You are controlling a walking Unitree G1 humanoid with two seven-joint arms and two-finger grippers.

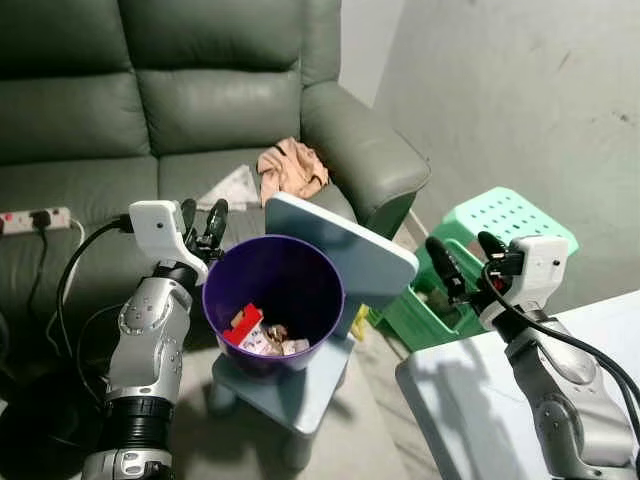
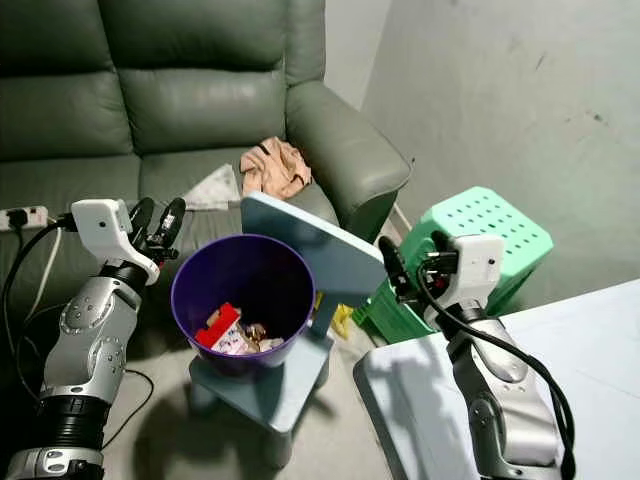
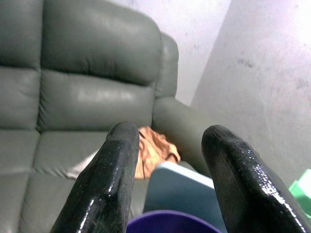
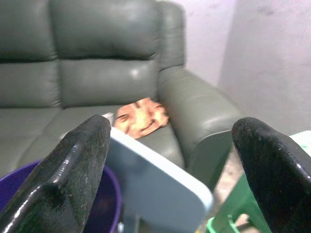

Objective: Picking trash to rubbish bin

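You're hovering both grippers empty, left gripper (image 1: 202,222) narrowly parted, right gripper (image 1: 462,258) spread wide, flanking the purple bin (image 1: 272,300) at centre frame, risking nudging it off its tilted blue stool (image 1: 345,250).

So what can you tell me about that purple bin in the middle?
The purple bin is a round, open-topped bucket that looks like plastic, standing upright on a pale blue chair in front of the green sofa. Its back rim sits close against the chair's backrest. At the bottom lie a few scraps, one red and white. The left end effector hovers open just beside its rim, apart from it.
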